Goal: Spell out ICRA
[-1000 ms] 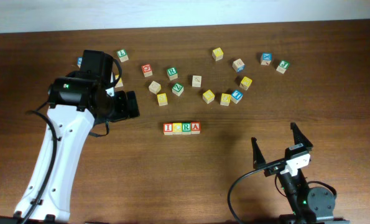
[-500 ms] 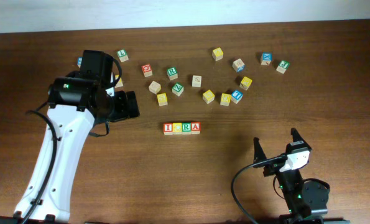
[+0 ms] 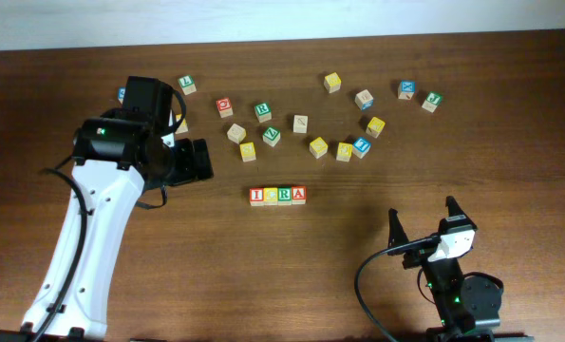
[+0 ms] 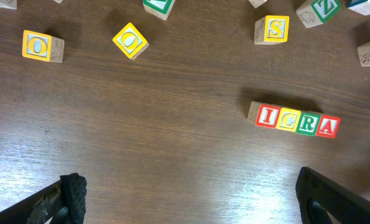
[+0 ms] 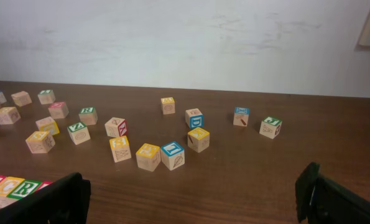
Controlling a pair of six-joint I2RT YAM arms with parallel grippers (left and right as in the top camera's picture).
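Observation:
A row of wooden letter blocks (image 3: 277, 196) reading I, C, R, A lies touching side by side at the table's middle. It also shows in the left wrist view (image 4: 294, 119) and at the lower left of the right wrist view (image 5: 10, 188). My left gripper (image 3: 198, 160) is open and empty, left of the row. My right gripper (image 3: 423, 222) is open and empty near the front edge, right of the row.
Several loose letter blocks (image 3: 301, 123) lie scattered across the back of the table, from one by the left arm (image 3: 185, 85) to the far right (image 3: 432, 101). A white wall (image 5: 185, 43) stands behind the table.
My right arm has sunk slightly and turned a little. The left arm and the blocks have not moved.

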